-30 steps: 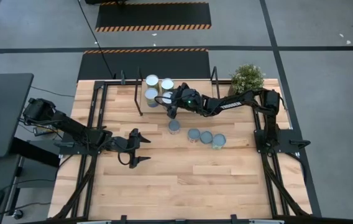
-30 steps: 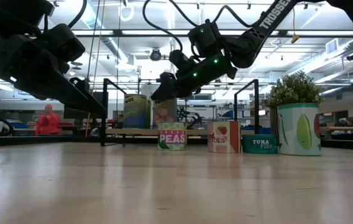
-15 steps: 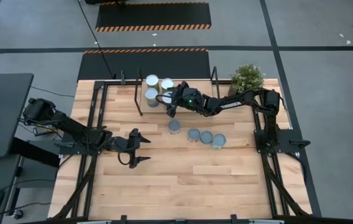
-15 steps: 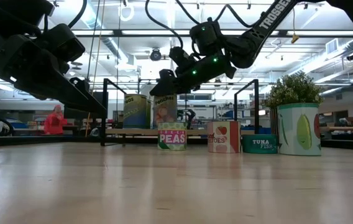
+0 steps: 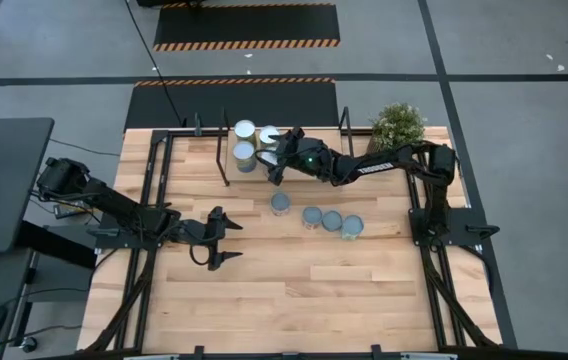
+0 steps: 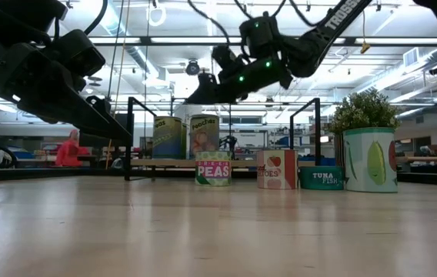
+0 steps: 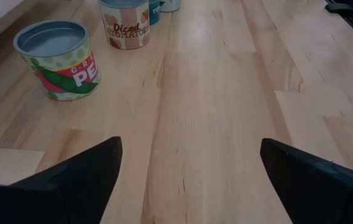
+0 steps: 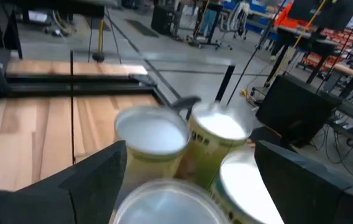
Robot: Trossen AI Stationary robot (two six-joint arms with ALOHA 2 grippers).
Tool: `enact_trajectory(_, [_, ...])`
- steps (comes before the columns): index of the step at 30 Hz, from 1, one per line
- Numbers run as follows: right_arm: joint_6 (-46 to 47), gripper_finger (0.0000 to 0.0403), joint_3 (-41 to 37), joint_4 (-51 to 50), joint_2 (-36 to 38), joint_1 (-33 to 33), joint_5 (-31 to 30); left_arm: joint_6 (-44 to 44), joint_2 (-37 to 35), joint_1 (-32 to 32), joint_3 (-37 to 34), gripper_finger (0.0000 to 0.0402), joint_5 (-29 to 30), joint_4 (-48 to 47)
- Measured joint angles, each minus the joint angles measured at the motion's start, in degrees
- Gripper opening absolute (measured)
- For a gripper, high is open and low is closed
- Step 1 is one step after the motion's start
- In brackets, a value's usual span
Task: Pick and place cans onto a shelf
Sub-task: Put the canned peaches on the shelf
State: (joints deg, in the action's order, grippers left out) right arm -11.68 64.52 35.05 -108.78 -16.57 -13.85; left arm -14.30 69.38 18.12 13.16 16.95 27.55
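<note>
The left jaws [image 5: 226,239] hung wide apart over the bench [image 5: 294,290], gripping nothing, a peas can [image 7: 58,59] ahead. The right jaws [image 5: 272,160] stood apart (empty) above the cans [image 5: 245,141] on the shelf [image 5: 314,145].

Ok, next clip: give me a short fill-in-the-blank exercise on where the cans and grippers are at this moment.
1. The right gripper hangs above the cans on the ____.
2. On the table in front of the shelf stand ____ cans in a row.
3. The can nearest the left gripper reads ____.
4. The left gripper's jaws are ____.

Missing: shelf; four; peas; open
</note>
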Motion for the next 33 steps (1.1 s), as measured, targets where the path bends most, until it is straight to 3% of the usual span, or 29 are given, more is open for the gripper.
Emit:
enact_trajectory(7, [-1.50,0.0361,0.01,-11.51,5.69,2.38,-0.45,-0.05,0.00,0.01,-0.01,0.0389,0.00,-0.41])
enact_trajectory(13, [-0.58,0.0358,0.01,-21.66,8.74,4.90,-8.62,-0.76,-0.02,-0.01,-0.01,0.0389,0.00,-0.38])
enact_trajectory(20, [5.80,0.0349,-0.12,-30.88,8.68,5.12,-10.64,-1.19,0.00,-0.01,0.00,0.0389,0.00,-0.37])
enact_trajectory(33, [12.17,0.0348,-6.39,-26.56,8.55,2.03,-10.44,-1.07,0.00,-0.01,-0.01,0.0389,0.01,-0.31])
